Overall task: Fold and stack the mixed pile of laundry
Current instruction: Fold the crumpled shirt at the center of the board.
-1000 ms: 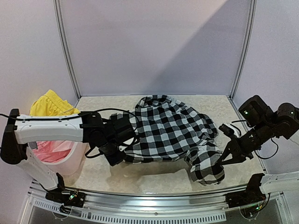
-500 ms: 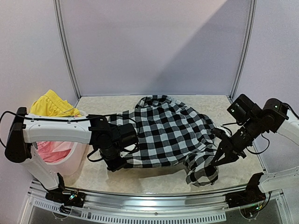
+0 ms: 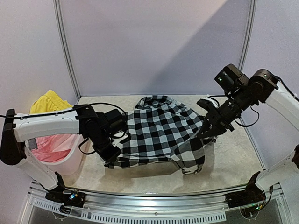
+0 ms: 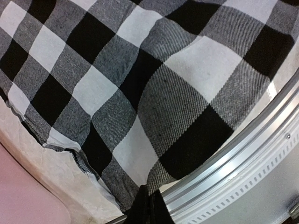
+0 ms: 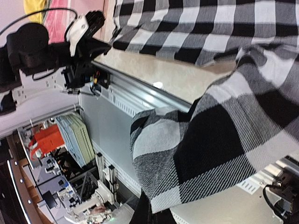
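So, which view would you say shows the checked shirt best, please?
The top external view: it shows the whole checked shirt on the table, held by the left gripper at its near-left corner and the right gripper at its right side. Each wrist view shows only part of the shirt.

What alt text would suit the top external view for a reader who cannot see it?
A black-and-white checked shirt lies spread on a table, gripped at two points: the left gripper is shut on its near-left corner, the right gripper on its right edge, held above the table. A white basket at left holds a yellow garment and a pink garment.
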`<state>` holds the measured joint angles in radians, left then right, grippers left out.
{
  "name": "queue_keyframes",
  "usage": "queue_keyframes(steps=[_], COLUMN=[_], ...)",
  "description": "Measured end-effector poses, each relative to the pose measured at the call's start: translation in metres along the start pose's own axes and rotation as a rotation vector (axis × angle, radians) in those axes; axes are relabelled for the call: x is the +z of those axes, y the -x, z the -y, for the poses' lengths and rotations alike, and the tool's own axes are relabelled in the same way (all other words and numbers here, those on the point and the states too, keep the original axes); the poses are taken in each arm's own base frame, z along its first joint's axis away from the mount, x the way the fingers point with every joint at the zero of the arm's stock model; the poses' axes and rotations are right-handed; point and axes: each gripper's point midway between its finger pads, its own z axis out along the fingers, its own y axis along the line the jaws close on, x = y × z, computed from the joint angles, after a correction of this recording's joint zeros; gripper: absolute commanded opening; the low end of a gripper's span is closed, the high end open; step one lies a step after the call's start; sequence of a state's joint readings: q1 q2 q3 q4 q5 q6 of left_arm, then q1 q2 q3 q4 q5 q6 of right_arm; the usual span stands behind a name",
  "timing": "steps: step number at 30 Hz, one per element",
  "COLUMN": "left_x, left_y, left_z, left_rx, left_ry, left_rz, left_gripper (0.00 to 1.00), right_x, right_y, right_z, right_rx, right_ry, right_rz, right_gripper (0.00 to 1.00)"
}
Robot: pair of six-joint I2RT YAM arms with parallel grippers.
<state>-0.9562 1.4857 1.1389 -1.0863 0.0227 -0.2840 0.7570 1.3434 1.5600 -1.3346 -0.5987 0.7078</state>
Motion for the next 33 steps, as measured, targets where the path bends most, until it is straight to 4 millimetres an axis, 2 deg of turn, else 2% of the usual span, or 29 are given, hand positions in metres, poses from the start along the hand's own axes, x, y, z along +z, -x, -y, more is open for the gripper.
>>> queue_keyframes(steps=[4,8,14,20,24,29,33], left_x=[-0.002,-0.004,-0.008,-0.017,-0.02,-0.008,0.002], left_y=[0.003,0.004,0.004,0.004,0.003,0.004,0.021], left_z=[-0.008,-0.01,-0.005,-0.003,0.001,-0.004,-0.02], left_rx=[-0.072,-0.134,-0.208,-0.362,-0.403,-0.44,-0.492], left_ry=[-0.051,-0.119,-0.24,-0.381,-0.432,-0.439,-0.426], left_rz=[-0.002,-0.013,-0.036,-0.076,-0.11,-0.164,-0.177], left_gripper=[0.0,0.0,0.0,0.0,0.0,0.0,0.0], right_x=[0.0,-0.012,-0.018,-0.009,-0.007,-0.004,-0.001], right_y=[0.037,0.075,0.117,0.151,0.171,0.188,0.197], right_z=[0.001,-0.004,-0.01,0.001,0.004,0.009,0.016], right_rx=[0.04,0.054,0.044,0.066,0.064,0.054,0.046], right_ry=[-0.025,-0.028,-0.031,-0.054,-0.056,-0.061,-0.067], right_rz=[0.041,0.119,0.182,0.187,0.2,0.207,0.203], right_gripper=[0.0,0.0,0.0,0.0,0.0,0.0,0.0])
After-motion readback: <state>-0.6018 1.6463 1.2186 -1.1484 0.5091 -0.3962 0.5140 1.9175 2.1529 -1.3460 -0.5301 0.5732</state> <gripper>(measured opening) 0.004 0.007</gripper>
